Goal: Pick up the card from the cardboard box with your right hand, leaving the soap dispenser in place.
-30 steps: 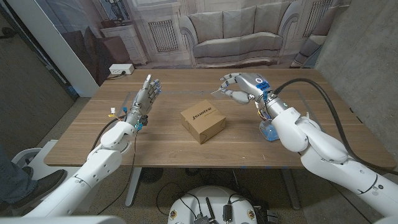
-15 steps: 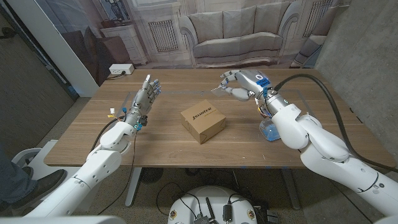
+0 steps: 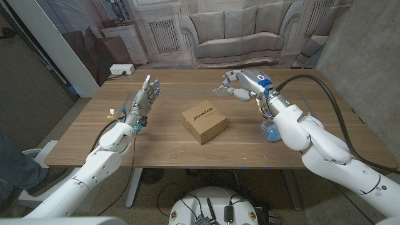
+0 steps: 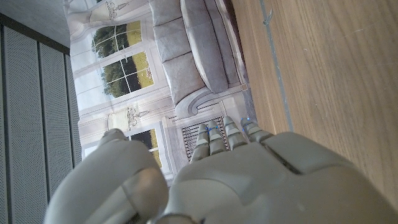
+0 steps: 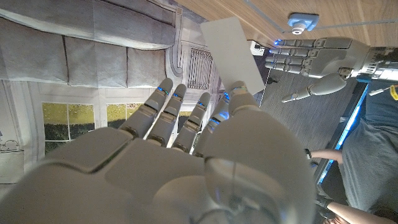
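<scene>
Waiting at the table's left, my left hand [image 3: 145, 98] stands on its edge, fingers straight and apart, holding nothing. Mid-table, the cardboard box [image 3: 204, 123] sits closed, its top bare. Beyond it to the right, my right hand [image 3: 240, 85] holds the white card [image 5: 231, 53] pinched at the fingertips, raised off the box. The soap dispenser [image 3: 270, 130] stands behind my right forearm, seemingly undisturbed. Pick looks done; next: keep the pinch steady, elbow wide of the dispenser.
</scene>
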Controlling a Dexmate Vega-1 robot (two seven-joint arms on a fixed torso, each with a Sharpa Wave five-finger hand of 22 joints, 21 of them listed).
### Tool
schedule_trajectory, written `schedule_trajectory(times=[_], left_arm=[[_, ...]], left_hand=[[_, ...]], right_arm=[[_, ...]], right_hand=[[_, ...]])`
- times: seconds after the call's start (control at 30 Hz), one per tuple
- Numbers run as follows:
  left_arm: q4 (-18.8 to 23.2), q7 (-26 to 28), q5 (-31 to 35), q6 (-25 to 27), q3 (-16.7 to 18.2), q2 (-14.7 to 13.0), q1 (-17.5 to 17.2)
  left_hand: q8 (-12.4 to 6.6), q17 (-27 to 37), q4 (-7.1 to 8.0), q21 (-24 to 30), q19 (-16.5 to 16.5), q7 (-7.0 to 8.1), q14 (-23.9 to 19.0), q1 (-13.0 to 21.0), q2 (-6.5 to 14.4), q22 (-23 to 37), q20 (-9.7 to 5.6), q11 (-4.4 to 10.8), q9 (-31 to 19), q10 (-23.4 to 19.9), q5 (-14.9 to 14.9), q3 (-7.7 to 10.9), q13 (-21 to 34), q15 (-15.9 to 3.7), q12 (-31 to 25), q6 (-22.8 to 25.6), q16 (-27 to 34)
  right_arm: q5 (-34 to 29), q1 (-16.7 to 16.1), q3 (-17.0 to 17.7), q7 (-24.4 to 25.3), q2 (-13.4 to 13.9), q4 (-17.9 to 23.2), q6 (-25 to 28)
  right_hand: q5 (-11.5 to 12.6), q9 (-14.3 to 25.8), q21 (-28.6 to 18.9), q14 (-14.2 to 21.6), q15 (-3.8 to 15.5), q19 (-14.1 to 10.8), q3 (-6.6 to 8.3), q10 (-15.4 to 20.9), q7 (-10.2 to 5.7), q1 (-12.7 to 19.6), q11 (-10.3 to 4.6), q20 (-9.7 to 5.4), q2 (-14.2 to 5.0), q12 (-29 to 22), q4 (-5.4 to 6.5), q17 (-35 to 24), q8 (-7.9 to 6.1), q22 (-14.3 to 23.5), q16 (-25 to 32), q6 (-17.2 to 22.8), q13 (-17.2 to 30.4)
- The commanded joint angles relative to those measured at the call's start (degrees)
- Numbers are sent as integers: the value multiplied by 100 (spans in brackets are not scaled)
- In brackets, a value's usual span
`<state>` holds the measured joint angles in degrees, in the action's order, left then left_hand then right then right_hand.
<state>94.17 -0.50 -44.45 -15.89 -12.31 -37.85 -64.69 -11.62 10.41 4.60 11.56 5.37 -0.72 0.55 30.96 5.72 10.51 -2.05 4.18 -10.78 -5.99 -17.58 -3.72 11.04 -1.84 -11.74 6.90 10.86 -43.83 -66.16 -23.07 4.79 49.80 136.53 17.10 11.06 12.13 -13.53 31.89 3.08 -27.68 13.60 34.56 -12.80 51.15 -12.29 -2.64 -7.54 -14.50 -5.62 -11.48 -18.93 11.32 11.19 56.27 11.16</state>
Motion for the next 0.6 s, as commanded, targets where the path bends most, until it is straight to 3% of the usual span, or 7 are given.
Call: schedule_trajectory(times=[0.03,0.23,0.6], left_arm=[[125,45,56,132,-51,-50,51],[156,71,102,174,-117,-28,103],[147,220,187,92,-159,89,103]], left_hand=[[-2,9,2,33,24,19,37,33,17,17,-291,7,-16,-14,16,-46,17,-36,-17,28,-7],[-4,9,1,33,25,19,35,38,20,17,-289,7,-17,-16,16,-49,17,-35,-18,32,-7],[-3,9,-1,33,28,22,37,47,25,17,-284,12,-16,-19,16,-54,17,-27,-18,32,-8]], right_arm=[[74,-131,86,103,44,-4,-21],[129,-159,164,158,96,-21,-78],[367,81,226,154,154,-280,-374]], right_hand=[[-26,10,-6,-17,740,-2,-7,14,-12,10,-1,-382,5,25,-17,-11,-32,11,-2,46,14],[-26,10,-5,-19,745,-2,-6,16,-12,14,-1,-383,4,27,-21,-10,-29,11,-3,45,14],[-27,9,-3,-24,743,2,-7,20,-12,13,-1,-383,2,29,-23,-10,-25,10,-5,45,14]])
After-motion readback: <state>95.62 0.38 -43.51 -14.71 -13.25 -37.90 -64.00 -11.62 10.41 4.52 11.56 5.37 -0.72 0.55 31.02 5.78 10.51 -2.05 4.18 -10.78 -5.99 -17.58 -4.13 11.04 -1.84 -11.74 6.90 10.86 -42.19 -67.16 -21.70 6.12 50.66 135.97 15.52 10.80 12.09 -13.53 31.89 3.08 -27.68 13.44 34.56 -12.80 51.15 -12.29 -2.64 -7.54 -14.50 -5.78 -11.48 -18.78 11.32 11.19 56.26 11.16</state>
